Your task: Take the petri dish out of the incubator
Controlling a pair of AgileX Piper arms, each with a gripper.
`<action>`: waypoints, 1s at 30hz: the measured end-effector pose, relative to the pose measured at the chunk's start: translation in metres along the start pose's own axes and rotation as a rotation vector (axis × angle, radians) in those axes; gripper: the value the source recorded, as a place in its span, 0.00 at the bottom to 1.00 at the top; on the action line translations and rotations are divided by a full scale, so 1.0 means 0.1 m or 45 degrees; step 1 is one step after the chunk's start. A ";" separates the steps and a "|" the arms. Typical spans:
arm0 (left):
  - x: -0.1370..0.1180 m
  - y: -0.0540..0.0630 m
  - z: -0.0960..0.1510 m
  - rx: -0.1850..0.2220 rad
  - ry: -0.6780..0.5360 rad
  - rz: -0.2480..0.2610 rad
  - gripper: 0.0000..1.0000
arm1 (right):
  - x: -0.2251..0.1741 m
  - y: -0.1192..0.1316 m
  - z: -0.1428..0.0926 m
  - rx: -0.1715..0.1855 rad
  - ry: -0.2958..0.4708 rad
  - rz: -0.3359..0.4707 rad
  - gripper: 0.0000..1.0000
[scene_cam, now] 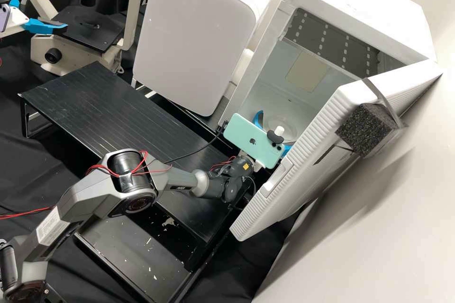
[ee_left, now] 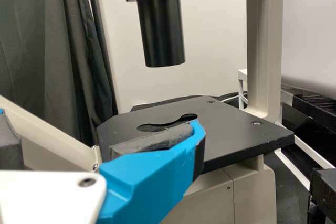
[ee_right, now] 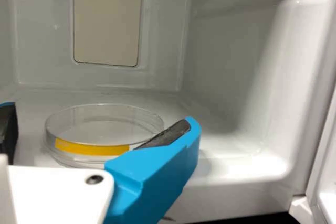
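A petri dish (ee_right: 94, 129) rests inside the open incubator (scene_cam: 365, 4), the right claw (scene_cam: 272, 133) (fingers spread, unclenched) level beside it.

Dark grey right arm (scene_cam: 173, 184), red cables (scene_cam: 28, 213), white label (scene_cam: 50, 227); left end effector (scene_cam: 46, 9) white, blue fingers (ee_left: 152, 179), dark pads (ee_left: 157, 139).

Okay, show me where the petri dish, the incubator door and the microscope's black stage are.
Petri dish (ee_right: 102, 129): right wrist view, on its clear top.
Incubator door (scene_cam: 308, 151): high view, on its ribbed edge.
Black stage (ee_left: 226, 132): left wrist view, on its flat upper surface.
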 end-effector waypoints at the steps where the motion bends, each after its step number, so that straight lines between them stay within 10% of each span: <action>1: 0.00 0.00 0.00 0.000 0.000 0.000 1.00 | 0.00 0.00 0.00 -0.003 -0.002 -0.003 0.00; 30: 0.00 0.00 0.00 0.000 0.000 0.000 1.00 | 0.03 0.00 0.01 -0.023 0.002 -0.009 0.00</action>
